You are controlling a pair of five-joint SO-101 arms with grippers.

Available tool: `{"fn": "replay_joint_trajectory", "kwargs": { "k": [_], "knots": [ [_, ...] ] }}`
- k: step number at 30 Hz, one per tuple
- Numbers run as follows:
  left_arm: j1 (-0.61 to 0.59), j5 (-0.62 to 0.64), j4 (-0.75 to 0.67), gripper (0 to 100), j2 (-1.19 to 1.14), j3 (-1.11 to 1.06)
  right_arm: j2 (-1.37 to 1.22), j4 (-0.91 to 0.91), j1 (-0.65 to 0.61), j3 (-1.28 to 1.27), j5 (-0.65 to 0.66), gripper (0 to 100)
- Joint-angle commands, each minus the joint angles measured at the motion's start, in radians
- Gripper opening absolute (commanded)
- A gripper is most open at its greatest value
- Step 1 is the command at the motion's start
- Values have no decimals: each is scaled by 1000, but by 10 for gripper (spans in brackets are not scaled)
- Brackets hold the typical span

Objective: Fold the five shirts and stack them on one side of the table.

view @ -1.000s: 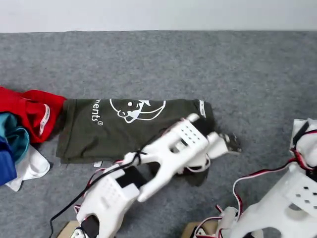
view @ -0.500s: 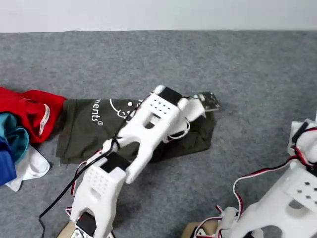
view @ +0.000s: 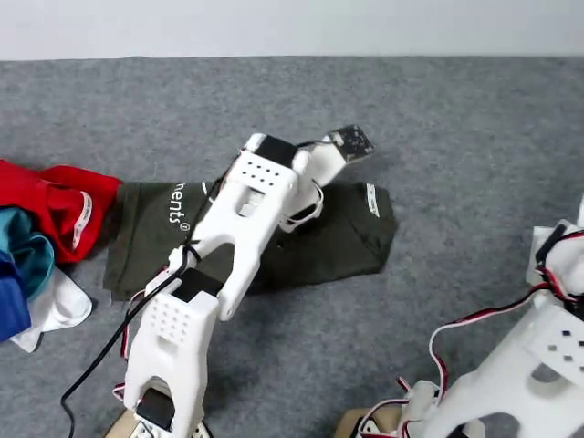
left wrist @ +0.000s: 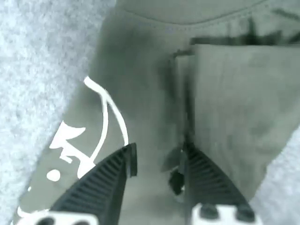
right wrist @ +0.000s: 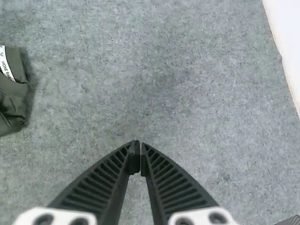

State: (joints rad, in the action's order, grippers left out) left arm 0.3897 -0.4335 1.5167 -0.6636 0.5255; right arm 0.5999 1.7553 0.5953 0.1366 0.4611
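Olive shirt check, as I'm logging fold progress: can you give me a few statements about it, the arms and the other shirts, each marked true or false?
1. The left gripper has its fingers apart above the olive shirt. True.
2. The right gripper is shut on a corner of the olive shirt. False: its fingers are shut on nothing, over the bare grey cover, with the shirt off to one side.
3. The olive shirt lies on top of the red shirt. False: it lies on the grey cover beside the red shirt.
4. The red shirt is bunched with a teal shirt, a blue shirt and a white shirt. True.
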Motion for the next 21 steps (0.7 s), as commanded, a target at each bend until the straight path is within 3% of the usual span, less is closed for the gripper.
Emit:
{"fn": "replay_joint_trajectory", "kwargs": {
  "k": [1, 5, 11, 14, 21],
  "knots": [
    [-2, -8, 120, 159, 20, 124, 22, 41, 8, 5, 6, 15],
    [0, 23, 241, 134, 20, 243, 22, 41, 8, 5, 6, 15],
    [-91, 203, 239, 99, 109, 171, 22, 41, 8, 5, 6, 14],
    [-183, 272, 239, 102, 173, 74, 22, 41, 8, 5, 8, 14],
    [-463, 269, 238, 181, 258, -93, 16, 41, 7, 3, 8, 14]
  ]
}}
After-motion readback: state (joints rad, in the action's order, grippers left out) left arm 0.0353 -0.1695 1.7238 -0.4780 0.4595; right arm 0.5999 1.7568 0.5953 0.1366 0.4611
